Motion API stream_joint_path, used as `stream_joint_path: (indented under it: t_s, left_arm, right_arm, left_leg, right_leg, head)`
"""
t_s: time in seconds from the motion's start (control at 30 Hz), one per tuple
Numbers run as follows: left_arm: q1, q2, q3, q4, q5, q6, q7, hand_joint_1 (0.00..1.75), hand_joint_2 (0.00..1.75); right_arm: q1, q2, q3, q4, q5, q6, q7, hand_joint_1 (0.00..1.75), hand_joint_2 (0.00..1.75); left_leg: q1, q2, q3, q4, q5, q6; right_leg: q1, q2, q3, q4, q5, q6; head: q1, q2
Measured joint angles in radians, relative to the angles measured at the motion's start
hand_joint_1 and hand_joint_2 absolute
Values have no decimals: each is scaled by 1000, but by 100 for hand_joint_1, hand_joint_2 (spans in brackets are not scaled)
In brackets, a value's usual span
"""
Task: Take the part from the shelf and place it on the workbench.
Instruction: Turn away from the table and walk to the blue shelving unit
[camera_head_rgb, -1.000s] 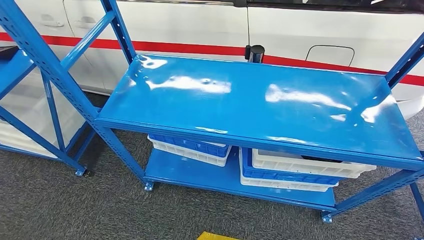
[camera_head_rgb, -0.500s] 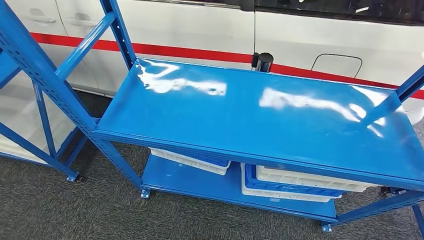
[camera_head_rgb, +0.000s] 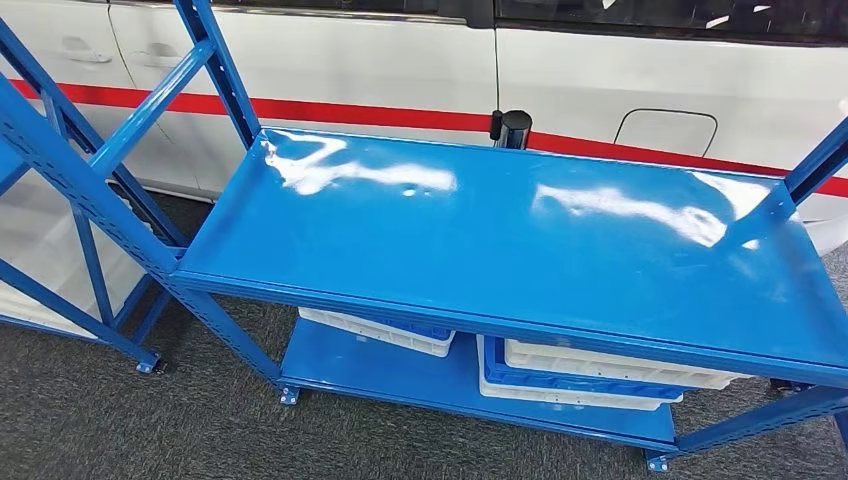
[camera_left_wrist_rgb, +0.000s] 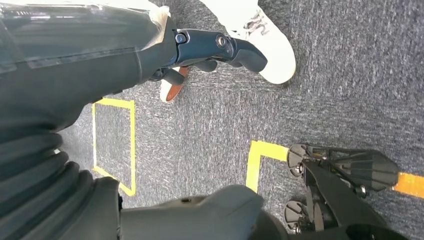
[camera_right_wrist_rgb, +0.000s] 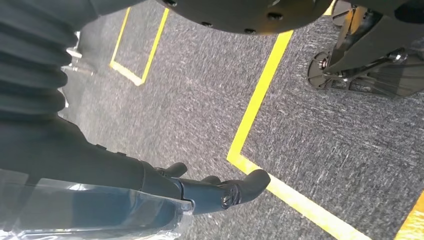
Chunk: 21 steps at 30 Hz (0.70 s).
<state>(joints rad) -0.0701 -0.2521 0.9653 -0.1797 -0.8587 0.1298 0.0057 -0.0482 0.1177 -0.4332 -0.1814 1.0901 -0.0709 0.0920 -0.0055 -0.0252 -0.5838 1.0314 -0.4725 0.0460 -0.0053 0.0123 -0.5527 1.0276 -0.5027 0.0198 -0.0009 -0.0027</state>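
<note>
Blue steel rack (camera_head_rgb: 520, 235) on dark grey carpet (camera_head_rgb: 120, 430), top shelf glossy with light glare. White and blue crates (camera_head_rgb: 585, 362) on the lower shelf. White vehicle (camera_head_rgb: 400, 60) with a red stripe just behind the rack. Yellow tape lines (camera_right_wrist_rgb: 255, 107) on the carpet.

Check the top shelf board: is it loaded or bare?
Bare. In the head view the blue top board shows nothing but glare; the white and blue crates sit on the lower shelf.

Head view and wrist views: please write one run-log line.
blue shelf: top bare | left robot hand: open | right robot hand: open | part: unseen
</note>
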Motion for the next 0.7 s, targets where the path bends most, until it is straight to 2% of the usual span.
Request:
stream_joint_path:
  t_s: [0.13, 0.23, 0.27, 0.33, 0.37, 0.4, 0.47, 0.5, 0.63, 0.7]
  left_arm:
    - [17, 21, -63, -12, 75, -12, 0, 0, 175]
    - [30, 36, -119, -23, 130, -19, 0, 0, 175]
    - [34, 41, -139, -27, 149, -22, 0, 0, 131]
    - [43, 52, -179, -35, 186, -28, 0, 0, 131]
    - [47, 58, -199, -39, 204, -31, 0, 0, 87]
    - [52, 64, -220, -43, 223, -33, 0, 0, 87]
    - [62, 75, -261, -53, 260, -37, 0, 0, 0]
    - [67, 80, -282, -57, 279, -40, 0, 0, 0]
    - [87, 102, -367, -75, 355, -52, -1, 0, 175]
    - [96, 112, -407, -83, 392, -57, -1, 0, 175]
  right_arm:
    - [16, -9, 27, -12, -94, 7, -9, 0, 175]
    - [27, -16, 51, -22, -162, 10, -15, 0, 44]
    - [31, -18, 60, -26, -186, 11, -16, 0, 0]
    - [39, -23, 78, -35, -233, 13, -18, 0, 0]
    - [43, -25, 87, -39, -258, 15, -20, 0, 0]
    - [48, -28, 96, -43, -280, 17, -22, 0, 0]
    - [56, -33, 114, -50, -328, 20, -27, 0, 0]
    - [60, -35, 124, -55, -352, 22, -30, 0, 0]
    - [78, -44, 161, -72, -449, 28, -35, 0, 0]
    - [86, -49, 179, -80, -496, 30, -38, 0, 0]
  left_leg:
    - [0, 0, 1, -1, -1, -8]
    - [-1, 0, 1, -1, -1, -12]
    - [-1, 0, 1, -1, -1, -13]
    - [-2, 0, 1, -1, -1, -13]
    - [-2, 0, 1, -1, -1, -13]
    - [-3, 0, 1, -1, -1, -13]
    - [-4, 0, 1, -1, -1, -12]
    - [-4, 0, 2, -1, -1, -12]
    - [-6, 0, 2, -1, -2, -12]
    - [-6, 0, 2, -1, -2, -12]
  right_leg:
    - [3, 0, -1, 0, -1, -4]
    - [4, 0, -1, 0, -1, -4]
    - [4, 0, -1, 0, -1, -4]
    - [4, 0, -1, 0, -1, -4]
    - [3, 0, -1, 0, -1, -4]
    - [3, 0, -1, 0, -1, -4]
    - [2, 0, -1, 0, -1, -4]
    - [1, 0, -1, 0, -1, -4]
    - [0, 0, -1, -1, -1, -4]
    - [-1, 0, -1, -1, -1, -4]
  head:
    - [0, 0]
    - [0, 0]
    - [0, 0]
    - [0, 0]
    - [1, 0]
    - [1, 0]
    - [1, 0]
    - [1, 0]
    - [1, 0]
    - [0, 0]
